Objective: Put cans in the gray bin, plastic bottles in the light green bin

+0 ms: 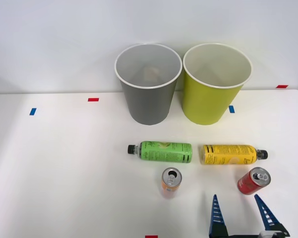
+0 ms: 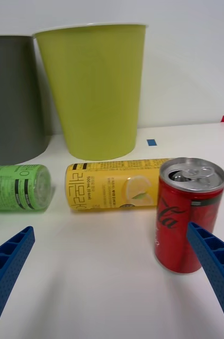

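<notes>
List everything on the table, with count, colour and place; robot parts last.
gray bin: one, gray with white rim, upright at the table's back, left of the lime bin.
light green bin: one, lime with white rim, upright beside the gray bin.
green bottle: one, black cap, lying before the gray bin.
yellow bottle: one, black cap, lying before the lime bin.
orange-and-white can: one, upright, near the green bottle.
red can: one, upright, near the yellow bottle.
tape marks: several, red and blue, scattered.
right gripper: blue fingers, open, just short of the red can.

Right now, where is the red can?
In the front view the red can stands upright at the table's right, just before the yellow bottle, ahead of the open right gripper.
</notes>
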Motion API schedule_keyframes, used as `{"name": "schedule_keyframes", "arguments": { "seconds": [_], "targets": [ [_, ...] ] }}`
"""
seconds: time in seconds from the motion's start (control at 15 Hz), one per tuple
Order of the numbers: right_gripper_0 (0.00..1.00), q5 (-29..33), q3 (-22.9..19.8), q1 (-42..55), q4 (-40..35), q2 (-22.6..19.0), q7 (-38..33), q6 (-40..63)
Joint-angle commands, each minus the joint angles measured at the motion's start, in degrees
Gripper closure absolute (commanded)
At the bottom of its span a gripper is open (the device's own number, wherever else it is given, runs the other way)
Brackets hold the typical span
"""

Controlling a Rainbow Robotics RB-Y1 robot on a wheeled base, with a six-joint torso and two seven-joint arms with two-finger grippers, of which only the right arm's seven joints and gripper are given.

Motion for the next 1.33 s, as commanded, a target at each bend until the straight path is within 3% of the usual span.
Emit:
{"name": "schedule_keyframes", "arguments": {
  "seconds": [0.07, 0.33, 0.6, 1.33],
  "targets": [
    [0.00, -6.1, -0.2, 1.1, 0.0, -2.1, 0.2, -3.5],
    [0.00, -8.3, -2.3, 1.1, 0.3, -3.9, 1.2, -4.5],
    [0.00, -8.6, -3.4, -2.8, 6.8, -3.6, 2.3, -9.4],
    [0.00, -10.1, -4.8, -7.8, 7.5, -3.3, 4.9, -5.5]
  ]
}}
